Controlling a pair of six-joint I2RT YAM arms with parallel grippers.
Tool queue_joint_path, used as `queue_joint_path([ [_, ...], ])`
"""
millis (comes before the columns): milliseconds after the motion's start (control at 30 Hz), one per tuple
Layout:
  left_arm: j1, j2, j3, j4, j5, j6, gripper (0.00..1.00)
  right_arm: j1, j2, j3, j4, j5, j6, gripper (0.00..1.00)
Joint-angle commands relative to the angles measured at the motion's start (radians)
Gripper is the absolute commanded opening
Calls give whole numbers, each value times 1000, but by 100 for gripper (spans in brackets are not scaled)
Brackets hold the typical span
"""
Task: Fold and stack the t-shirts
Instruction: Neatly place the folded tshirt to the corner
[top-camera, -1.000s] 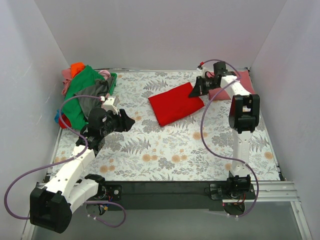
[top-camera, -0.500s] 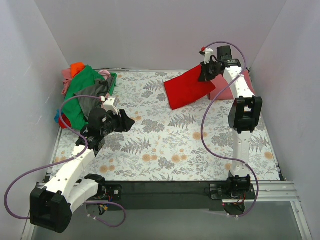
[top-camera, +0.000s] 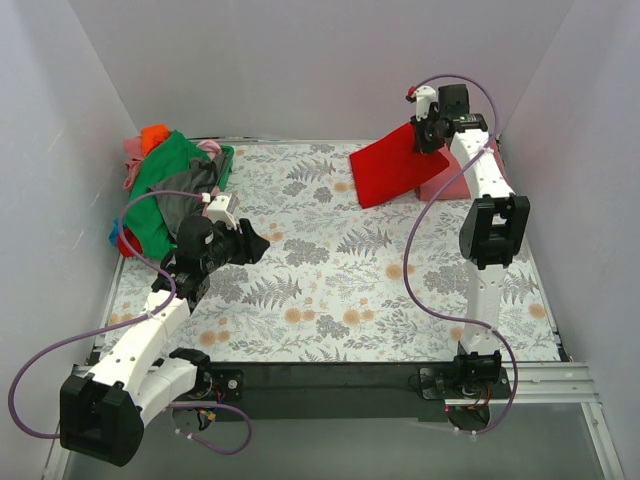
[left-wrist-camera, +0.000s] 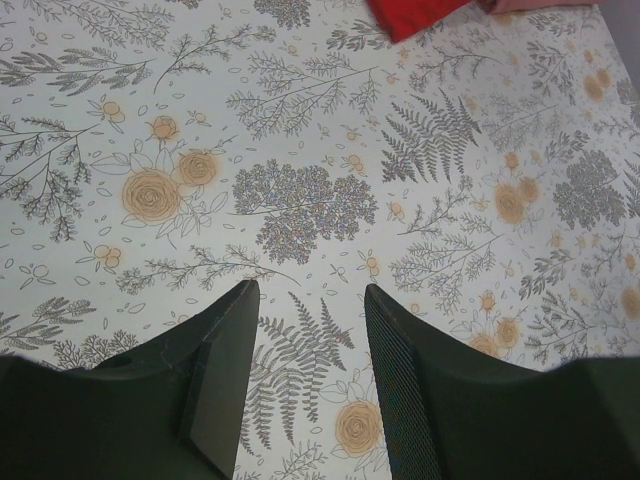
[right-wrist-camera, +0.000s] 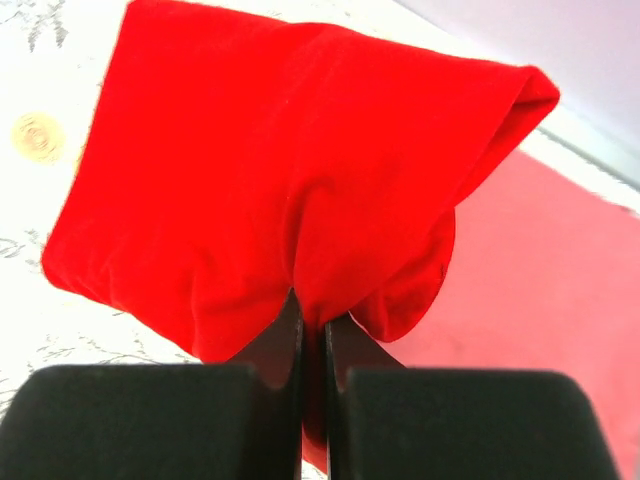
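Observation:
My right gripper (top-camera: 424, 132) is shut on the folded bright red t-shirt (top-camera: 390, 166) and holds it in the air at the far right; in the right wrist view the red cloth (right-wrist-camera: 280, 180) is pinched between the fingers (right-wrist-camera: 285, 345). Under it lies the folded rose-red t-shirt (top-camera: 455, 180), also in the right wrist view (right-wrist-camera: 560, 290). A heap of unfolded t-shirts, green (top-camera: 160, 185), grey (top-camera: 185, 205), orange (top-camera: 153, 135) and pink (top-camera: 132, 152), sits at the far left. My left gripper (top-camera: 255, 243) is open and empty over the floral table cloth (left-wrist-camera: 300, 200).
White walls close in the table on the left, back and right. A corner of the red t-shirt (left-wrist-camera: 410, 12) shows at the top of the left wrist view. The black front rail (top-camera: 330, 378) runs along the near edge.
My right gripper has lifted the red t-shirt off the cloth and carried it right and back, over the rose-red t-shirt. The left arm has not moved.

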Motion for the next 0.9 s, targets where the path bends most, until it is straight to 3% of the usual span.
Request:
queue_joint_path([
  [0,3,-3,-5,2,-7,18,45,-3,-108,17,97,87,-21,1],
  [367,3,-4,-8,5,-1,21,45,-6,-197,-70,160,238,-64,1],
  [867,3,-4,-10,6,-1,27,45,-64,-217,-99,162,230,-92,1],
])
